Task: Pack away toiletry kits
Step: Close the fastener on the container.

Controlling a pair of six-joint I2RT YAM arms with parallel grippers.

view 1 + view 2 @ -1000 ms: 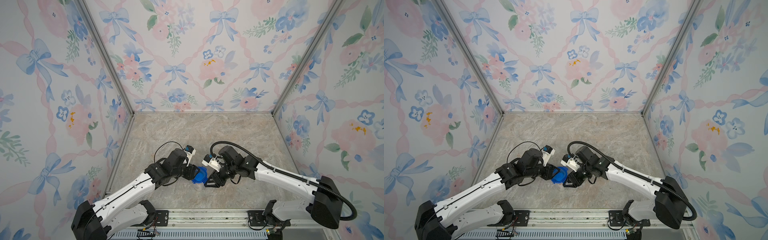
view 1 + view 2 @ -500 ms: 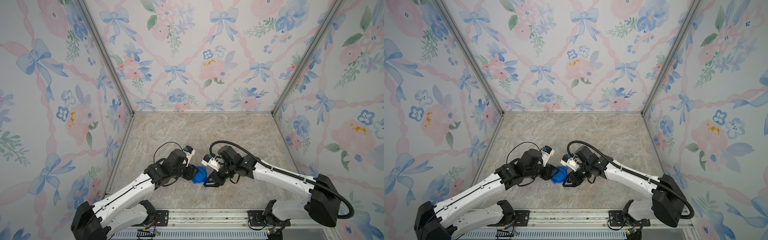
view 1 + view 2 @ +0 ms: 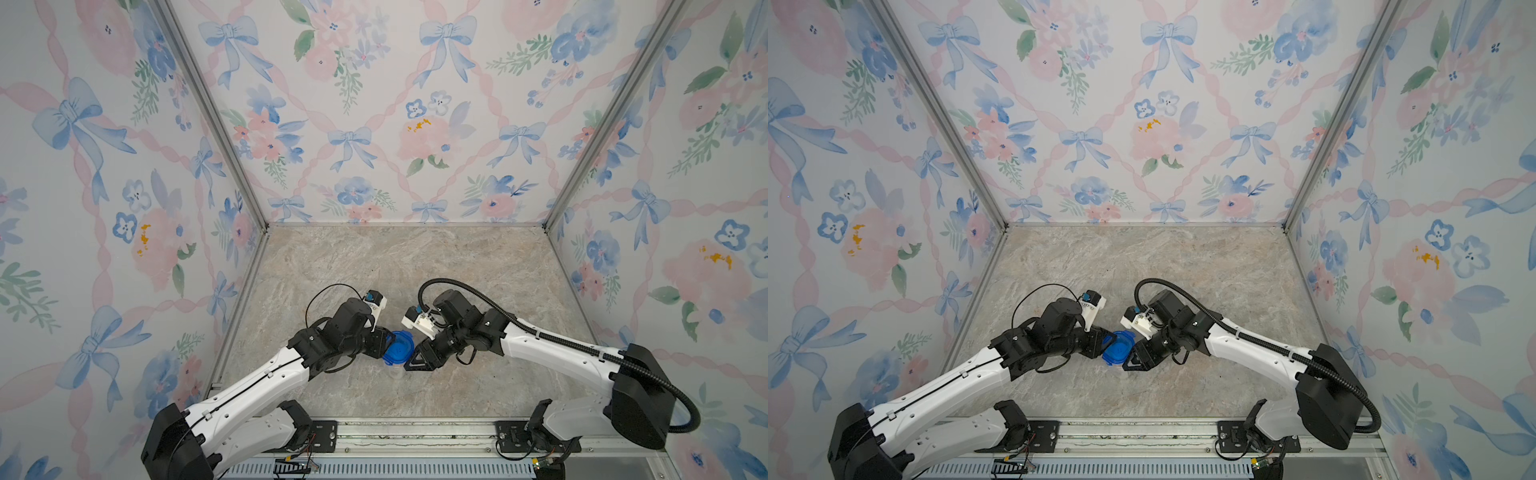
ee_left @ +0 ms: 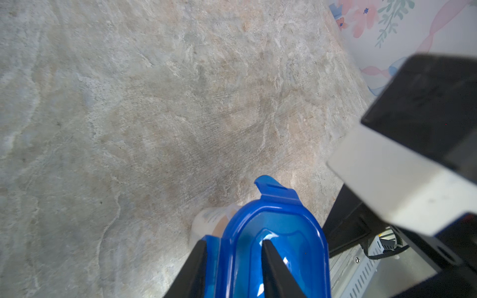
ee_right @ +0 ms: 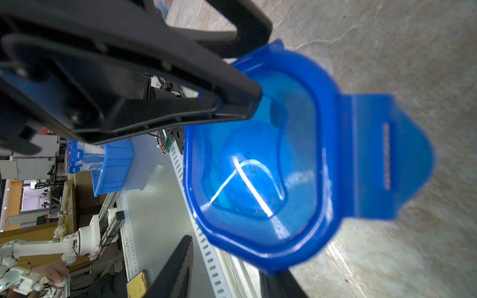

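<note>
Both arms meet near the front edge of the desk (image 3: 415, 266), over one small target. It's the blue lid (image 3: 398, 348), sitting on top of the translucent cup (image 3: 395, 370), which is up off the desk.

The left tool (image 4: 232, 260) comes in from the left. In the left wrist view, one finger (image 4: 196, 263) sits outside a folded-down clip tab and the other lies on the lid's recessed top. Rim and tab are between the jaws, spread narrowly. Whether they actually clamp, I cannot tell.

The right tool (image 3: 415, 354) is up against the opposite side of the lid. In the right wrist view its two dark fingers poke up at the lid's near edge, set apart. Whether they grip the cup below or anything at all, I cannot tell.

The toiletry kits don't show plainly anywhere. There's only a pale orange smear (image 4: 219, 228) behind the cup's cloudy wall, under the lid and just beyond the left tool's fingertips. It's too blurred to name.
</note>
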